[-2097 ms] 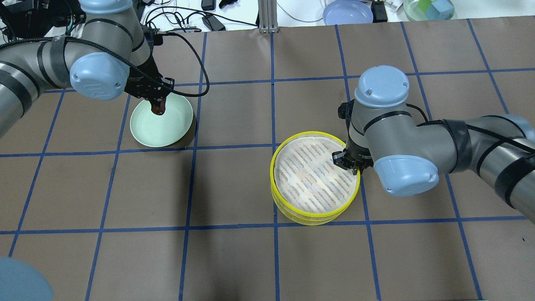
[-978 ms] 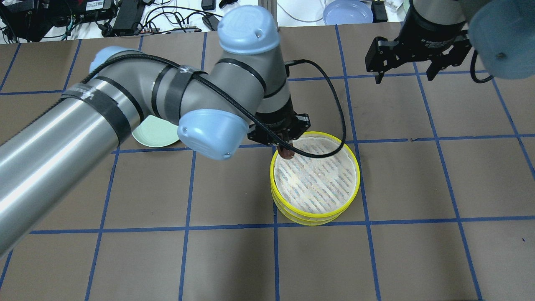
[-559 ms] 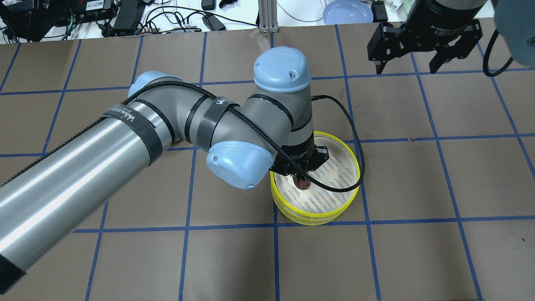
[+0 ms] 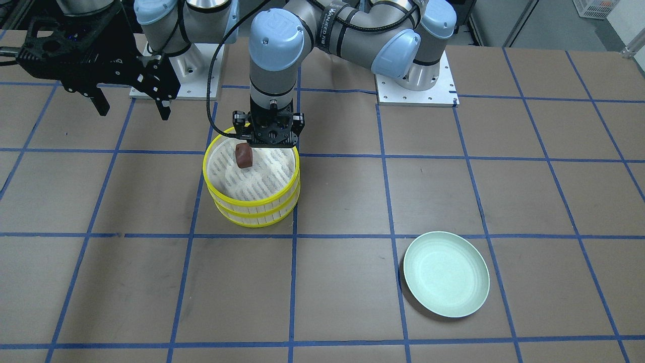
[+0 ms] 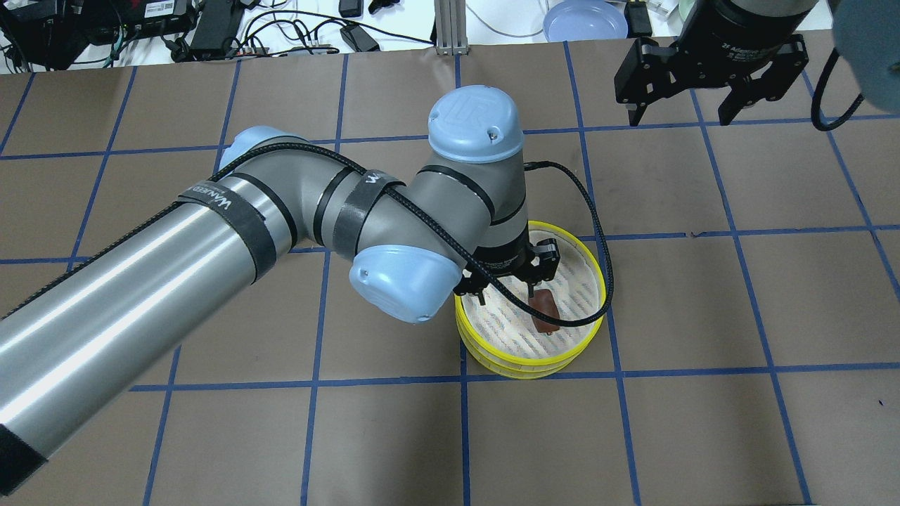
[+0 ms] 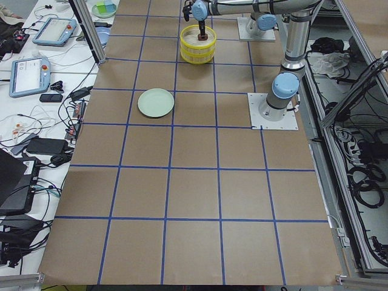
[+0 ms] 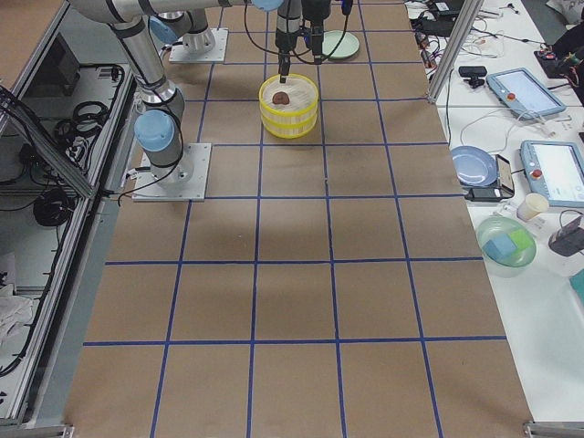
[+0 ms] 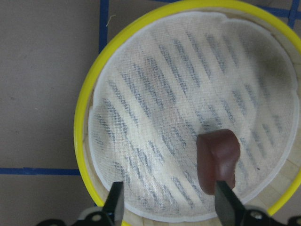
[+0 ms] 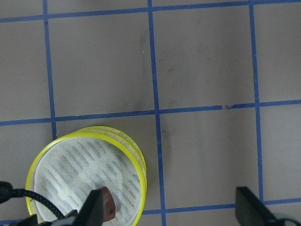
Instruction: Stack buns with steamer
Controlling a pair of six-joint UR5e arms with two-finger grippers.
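The steamer [image 5: 602, 299] is a stack of yellow-rimmed tiers with a striped white cloth in the top one. The dark reddish-brown bun [image 5: 545, 314] lies on that cloth, also seen in the front view [image 4: 243, 155] and the left wrist view [image 8: 217, 160]. My left gripper [image 5: 508, 289] hangs open just above the steamer [image 8: 83, 122]. One fingertip [image 8: 226, 200] is right by the bun's end. My right gripper [image 5: 703, 91] is open, empty and raised at the far right. The pale cream bun is not in view.
The pale green plate [image 4: 446, 275] lies empty on the brown gridded table on my left side; my left arm hides it in the overhead view. A blue plate [image 5: 585, 21], cables and devices lie beyond the table's far edge.
My left arm carried the brown bun from the green plate to the steamer, then opened; the bun now lies on the cloth. My right gripper left the steamer rim and rose far right.
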